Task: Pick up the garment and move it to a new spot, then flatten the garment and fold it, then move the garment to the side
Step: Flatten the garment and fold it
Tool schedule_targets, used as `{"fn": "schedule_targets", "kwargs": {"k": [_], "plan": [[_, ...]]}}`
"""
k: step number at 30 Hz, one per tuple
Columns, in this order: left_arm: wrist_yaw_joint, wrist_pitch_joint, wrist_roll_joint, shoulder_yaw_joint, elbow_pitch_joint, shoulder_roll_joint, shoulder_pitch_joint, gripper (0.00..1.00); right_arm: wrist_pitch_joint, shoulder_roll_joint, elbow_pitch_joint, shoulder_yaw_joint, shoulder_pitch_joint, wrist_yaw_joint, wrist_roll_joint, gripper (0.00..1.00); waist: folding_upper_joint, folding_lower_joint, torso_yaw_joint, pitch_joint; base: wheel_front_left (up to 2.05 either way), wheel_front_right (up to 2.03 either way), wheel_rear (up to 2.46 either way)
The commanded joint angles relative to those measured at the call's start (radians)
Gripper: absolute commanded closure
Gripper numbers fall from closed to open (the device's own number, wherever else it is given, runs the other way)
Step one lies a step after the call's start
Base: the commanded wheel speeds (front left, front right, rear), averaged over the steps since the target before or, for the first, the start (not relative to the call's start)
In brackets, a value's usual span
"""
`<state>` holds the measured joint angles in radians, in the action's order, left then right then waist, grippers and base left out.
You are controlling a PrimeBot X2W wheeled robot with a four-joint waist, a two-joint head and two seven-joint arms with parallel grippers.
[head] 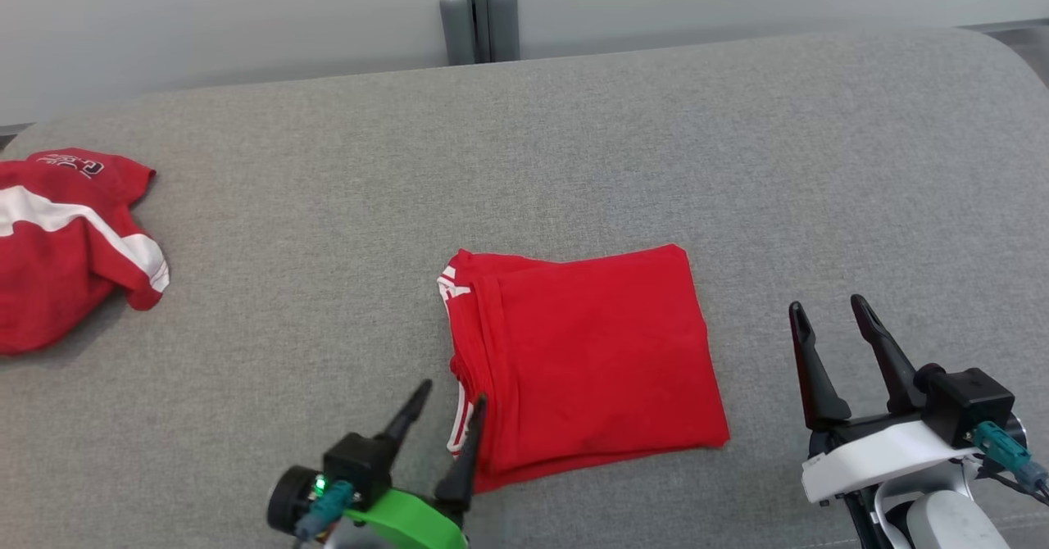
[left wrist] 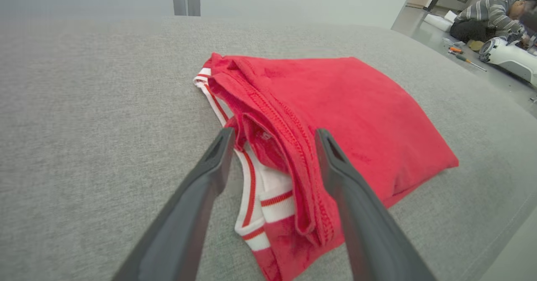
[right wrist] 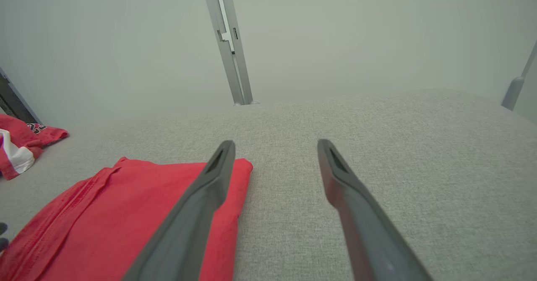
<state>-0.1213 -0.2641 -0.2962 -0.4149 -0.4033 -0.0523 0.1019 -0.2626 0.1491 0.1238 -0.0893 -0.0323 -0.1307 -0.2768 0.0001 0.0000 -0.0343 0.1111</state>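
At the far left of the broad grey woven-fabric surface [head: 574,139] lies a crumpled red cloth piece with a white stripe and dark lettering [head: 65,246], well apart from everything else. Near the lower middle, the left gripper [head: 453,393] has its two dark fingers spread wide and clamps nothing. Its tips straddle the near left edge of the folded red fabric garment [head: 582,360], which lies flat as a rough square at the centre of the surface.

The left wrist view brings out what the head view barely hints at. In it the left gripper [left wrist: 275,132] frames stacked hems and white ribbed trim with red stripes along the edge of the garment [left wrist: 335,117]. At its upper right a person in a striped top [left wrist: 486,14] crouches on the floor by a white machine [left wrist: 512,58].

To the right, apart from the cloth, the right gripper [head: 826,303] stands fully open and empty. In its own view the right gripper [right wrist: 275,142] points over bare grey fabric, with the garment [right wrist: 126,214] at lower left and the crumpled piece [right wrist: 21,147] at the far left edge.
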Motion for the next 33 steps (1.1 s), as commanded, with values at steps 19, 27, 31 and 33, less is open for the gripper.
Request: {"fn": "schedule_targets", "kwargs": {"k": [19,27,31,33], "plan": [[0.047,0.000,0.094,0.394,0.206,-0.054,-0.106,0.00,-0.003,0.020,-0.010,0.001,0.055,0.000,0.034,0.00,-0.0001,0.0000,0.036,-0.086,0.00,0.00,0.00],[0.039,0.000,0.113,0.414,0.199,-0.047,-0.154,0.00,-0.003,0.018,-0.020,-0.001,0.084,0.000,0.044,0.00,-0.0001,0.0000,0.045,-0.110,0.00,0.00,0.00],[0.042,0.000,0.120,0.421,0.201,-0.044,-0.162,0.00,-0.003,0.011,-0.026,0.002,0.093,0.000,0.053,0.00,-0.0001,0.0000,0.049,-0.116,0.00,0.00,0.00],[0.045,0.000,0.123,0.424,0.204,-0.043,-0.164,0.00,-0.003,0.010,-0.027,0.002,0.096,0.000,0.055,0.00,-0.0001,0.0000,0.050,-0.119,0.00,0.00,0.00]]}}
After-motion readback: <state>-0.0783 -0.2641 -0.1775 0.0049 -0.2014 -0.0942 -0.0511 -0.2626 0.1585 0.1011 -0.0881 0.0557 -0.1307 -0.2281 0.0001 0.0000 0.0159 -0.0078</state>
